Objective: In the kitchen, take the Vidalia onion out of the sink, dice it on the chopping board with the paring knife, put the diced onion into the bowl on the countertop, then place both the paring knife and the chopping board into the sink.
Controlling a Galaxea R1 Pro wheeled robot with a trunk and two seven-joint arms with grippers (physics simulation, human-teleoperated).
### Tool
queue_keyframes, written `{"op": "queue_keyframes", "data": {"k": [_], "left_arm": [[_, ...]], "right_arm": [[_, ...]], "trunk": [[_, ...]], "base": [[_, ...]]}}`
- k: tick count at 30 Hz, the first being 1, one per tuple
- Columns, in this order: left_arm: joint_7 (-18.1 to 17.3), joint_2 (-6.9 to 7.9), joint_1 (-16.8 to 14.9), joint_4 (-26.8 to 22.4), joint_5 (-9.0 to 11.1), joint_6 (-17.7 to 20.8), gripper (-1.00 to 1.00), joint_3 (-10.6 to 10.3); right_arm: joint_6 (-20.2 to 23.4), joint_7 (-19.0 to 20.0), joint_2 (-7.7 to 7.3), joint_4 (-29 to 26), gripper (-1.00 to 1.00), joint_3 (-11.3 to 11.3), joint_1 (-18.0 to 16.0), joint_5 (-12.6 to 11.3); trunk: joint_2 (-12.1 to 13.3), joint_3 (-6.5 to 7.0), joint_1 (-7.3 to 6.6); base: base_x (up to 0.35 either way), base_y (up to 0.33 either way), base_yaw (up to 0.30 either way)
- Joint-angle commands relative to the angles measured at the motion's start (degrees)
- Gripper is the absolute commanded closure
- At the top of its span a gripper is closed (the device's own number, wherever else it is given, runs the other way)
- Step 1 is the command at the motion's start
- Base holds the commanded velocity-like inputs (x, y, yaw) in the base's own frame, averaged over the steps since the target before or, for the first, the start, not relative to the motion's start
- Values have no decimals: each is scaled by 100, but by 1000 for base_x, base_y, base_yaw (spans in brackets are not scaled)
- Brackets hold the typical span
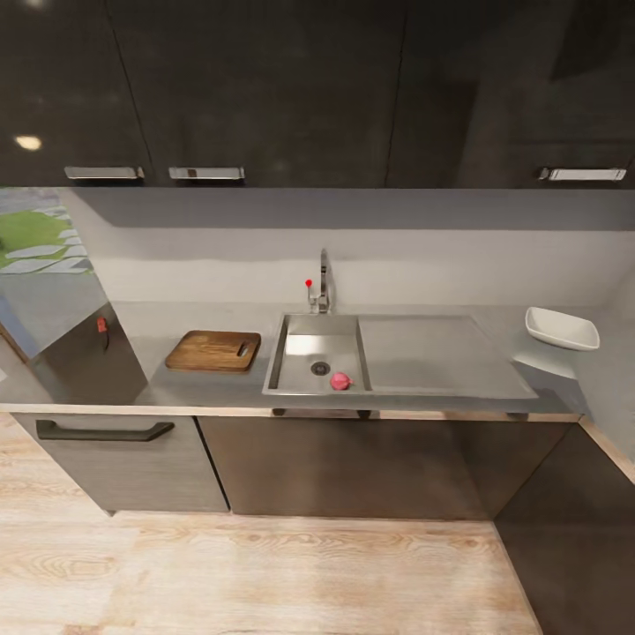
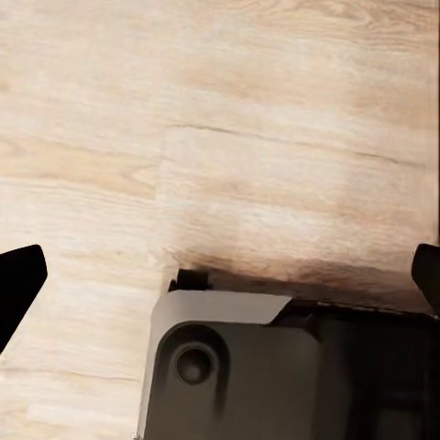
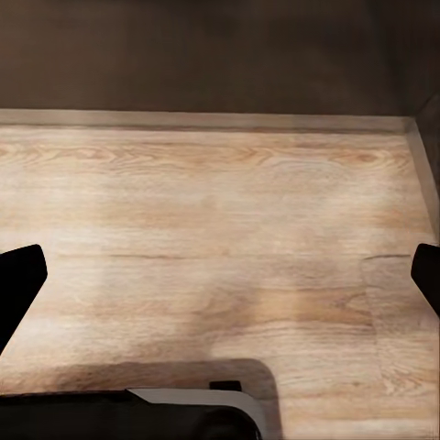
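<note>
Down low, the left end effector (image 2: 220,275) hangs over the pale wooden floor (image 2: 275,137) with its two dark fingertips (image 2: 18,284) spread wide to either edge of the left wrist view, released and grasping nothing; part of the robot's grey base (image 2: 247,367) sits beneath it. The right end effector (image 3: 220,280) is likewise released, its fingertips (image 3: 18,284) far apart above the same floor, facing the dark cabinet fronts (image 3: 220,55). Further out, in the head view, the grey bench (image 1: 159,375) runs across the kitchen above those cabinets. The sink (image 1: 291,339) is set into the bench near its middle, with the chrome tap (image 1: 323,282) at its back edge and the flat drainboard (image 1: 432,353) beside the basin. The Vidalia onion (image 1: 339,381) lies inside the basin, near the front wall and just beside the round drain (image 1: 320,368). The chopping board (image 1: 213,350) lies flat on the bench just beside the sink, its slot handle toward the basin. The white bowl (image 1: 562,328) rests on the bench at the far end, well apart from the board, beyond the drainboard.
</note>
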Motion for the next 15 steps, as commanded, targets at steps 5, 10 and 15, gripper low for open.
{"op": "queue_keyframes", "data": {"k": [5, 10, 15], "left_arm": [[3, -140, -193, -2012, -429, 1731, -100, -32], [3, -256, -498, -3376, -605, 2747, -100, -418], [4, -369, -1184, -4075, -642, 3634, -100, -1161]], "right_arm": [[-1, -39, 10, 39, -100, -19, 1, 56], [2, -39, 15, 47, -100, -16, 1, 52], [0, -39, 10, 42, -100, -19, 1, 31]], "trunk": [[-11, -12, 3], [-11, -12, 3], [-11, -12, 3]], "base": [[0, 0, 0], [0, 0, 0], [0, 0, 0]]}}
